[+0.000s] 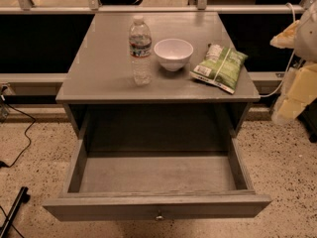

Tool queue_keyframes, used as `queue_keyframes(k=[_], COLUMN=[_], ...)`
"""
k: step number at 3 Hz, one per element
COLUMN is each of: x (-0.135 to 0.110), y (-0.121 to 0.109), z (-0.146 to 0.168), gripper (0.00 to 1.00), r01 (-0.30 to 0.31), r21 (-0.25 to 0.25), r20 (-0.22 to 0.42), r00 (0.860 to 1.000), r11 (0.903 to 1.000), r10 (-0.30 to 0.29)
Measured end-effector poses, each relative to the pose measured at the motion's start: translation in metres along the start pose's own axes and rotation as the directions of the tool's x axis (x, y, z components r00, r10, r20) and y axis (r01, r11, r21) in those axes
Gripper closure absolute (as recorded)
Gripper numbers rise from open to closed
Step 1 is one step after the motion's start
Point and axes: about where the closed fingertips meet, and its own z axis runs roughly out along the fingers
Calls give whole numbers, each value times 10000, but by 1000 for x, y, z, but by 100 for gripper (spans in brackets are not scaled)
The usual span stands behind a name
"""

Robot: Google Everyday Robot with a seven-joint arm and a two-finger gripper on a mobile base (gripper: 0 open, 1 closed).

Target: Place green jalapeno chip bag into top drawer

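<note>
The green jalapeno chip bag (220,66) lies flat on the right side of the grey cabinet top (106,78), just right of the white bowl. The top drawer (157,206) is pulled fully open below, with nothing in it, and its brass knob faces the front. My gripper (293,101) is part of the cream-coloured arm at the right edge of the view. It hangs beside the cabinet's right side, apart from the bag and higher than the cabinet top.
A clear water bottle (140,51) stands upright on the cabinet top, left of the white bowl (173,53). A rail and dark glass run behind the cabinet. Cables (20,148) lie on the speckled floor at the left.
</note>
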Motion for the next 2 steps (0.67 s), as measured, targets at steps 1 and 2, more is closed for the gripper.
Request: queue_keyframes(k=[1,2], x=[1,-23], y=[-47,-97], z=[18,50], gripper=[0,0], r01=[299,605], r21=[252,311], r20=[372,1242], r00=[9988,9902], r11=[9992,9977], r10=[-308,-639])
